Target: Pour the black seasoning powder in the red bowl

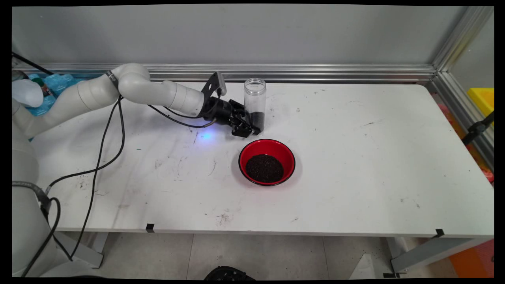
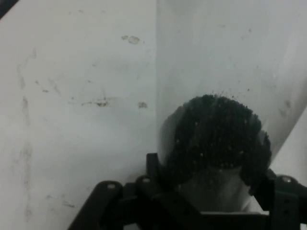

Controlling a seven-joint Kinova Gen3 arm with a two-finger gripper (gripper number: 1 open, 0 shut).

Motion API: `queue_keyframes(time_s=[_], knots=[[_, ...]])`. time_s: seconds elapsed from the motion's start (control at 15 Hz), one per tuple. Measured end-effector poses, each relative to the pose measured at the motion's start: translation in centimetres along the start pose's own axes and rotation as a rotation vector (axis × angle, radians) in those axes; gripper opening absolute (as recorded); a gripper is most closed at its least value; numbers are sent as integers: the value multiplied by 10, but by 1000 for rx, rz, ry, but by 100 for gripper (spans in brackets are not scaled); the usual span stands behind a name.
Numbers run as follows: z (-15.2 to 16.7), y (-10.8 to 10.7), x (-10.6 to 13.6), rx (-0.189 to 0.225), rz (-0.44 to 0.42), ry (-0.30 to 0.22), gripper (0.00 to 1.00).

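Observation:
A tall clear jar stands upright near the table's back, without a lid, with a low layer of dark grains at its bottom. My gripper reaches in from the left, low over the table, and is shut on the jar's lower part. In the hand view the jar fills the space between the two fingers and the grains show through its wall; my gripper presses on both sides. Just in front stands a red bowl holding a heap of the same dark grains.
An aluminium rail runs along the table's back edge and down the right side. Blue packets and a white object lie at the back left. Black cables hang from the arm over the table's left part. A yellow box sits beyond the right edge.

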Motion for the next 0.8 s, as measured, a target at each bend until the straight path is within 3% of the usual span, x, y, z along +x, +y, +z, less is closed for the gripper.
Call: queue_keyframes(time_s=[0.4, 0.8], knots=[[-5, 1, 6, 0, 1, -1, 0], [-35, 0, 39, 31, 47, 3, 0]])
